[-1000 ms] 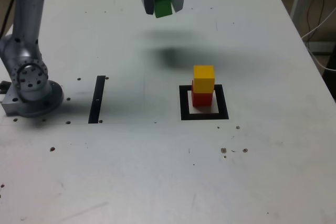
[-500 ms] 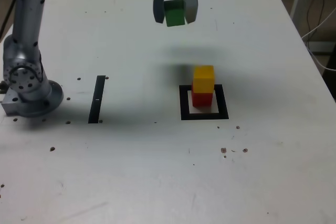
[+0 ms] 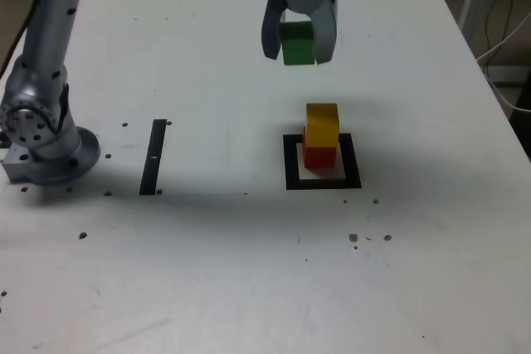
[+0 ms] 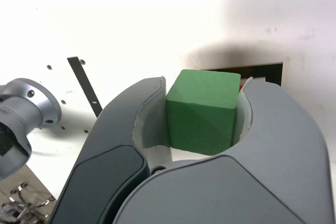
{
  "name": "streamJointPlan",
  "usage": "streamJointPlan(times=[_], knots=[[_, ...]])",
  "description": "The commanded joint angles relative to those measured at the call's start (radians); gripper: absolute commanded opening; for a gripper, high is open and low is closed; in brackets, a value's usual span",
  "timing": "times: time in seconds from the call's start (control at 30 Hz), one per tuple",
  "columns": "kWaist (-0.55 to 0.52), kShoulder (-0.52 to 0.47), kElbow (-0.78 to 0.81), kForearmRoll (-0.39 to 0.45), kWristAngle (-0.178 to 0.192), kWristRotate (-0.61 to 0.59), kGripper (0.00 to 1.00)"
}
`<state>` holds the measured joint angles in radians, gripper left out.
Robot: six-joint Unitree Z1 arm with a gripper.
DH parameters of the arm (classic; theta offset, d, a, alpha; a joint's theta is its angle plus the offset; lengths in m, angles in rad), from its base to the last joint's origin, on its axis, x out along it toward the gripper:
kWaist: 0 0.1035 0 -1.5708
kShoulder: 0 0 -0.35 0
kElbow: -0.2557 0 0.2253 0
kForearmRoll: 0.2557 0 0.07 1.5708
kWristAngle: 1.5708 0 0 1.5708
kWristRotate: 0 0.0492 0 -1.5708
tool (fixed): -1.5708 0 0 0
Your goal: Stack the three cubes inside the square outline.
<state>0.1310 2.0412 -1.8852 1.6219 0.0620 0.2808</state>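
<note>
Grey gripper point(image 3: 299, 42) clamps the small green cube point(image 3: 298, 45), upper centre of the exterior view, above and behind the yellow cube point(image 3: 322, 123) resting on the red cube point(image 3: 319, 155) inside the black square outline point(image 3: 323, 181). Lowering off-centre could topple that stack.

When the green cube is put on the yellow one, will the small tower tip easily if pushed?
Probably yes. The yellow cube sits slightly off-centre on the red cube, so the tower already looks uneven. The cubes seem small, rigid and likely light, so a sideways nudge from the green cube or the fingers could topple them.
</note>
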Motion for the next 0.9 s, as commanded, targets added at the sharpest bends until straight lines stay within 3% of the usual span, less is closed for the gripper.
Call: streamJointPlan(times=[0.0,0.87], knots=[[-0.011,0.011,-0.003,0.016,-0.007,-0.005,0.27],[-0.162,0.061,-0.048,0.017,-0.092,-0.091,0.26]])
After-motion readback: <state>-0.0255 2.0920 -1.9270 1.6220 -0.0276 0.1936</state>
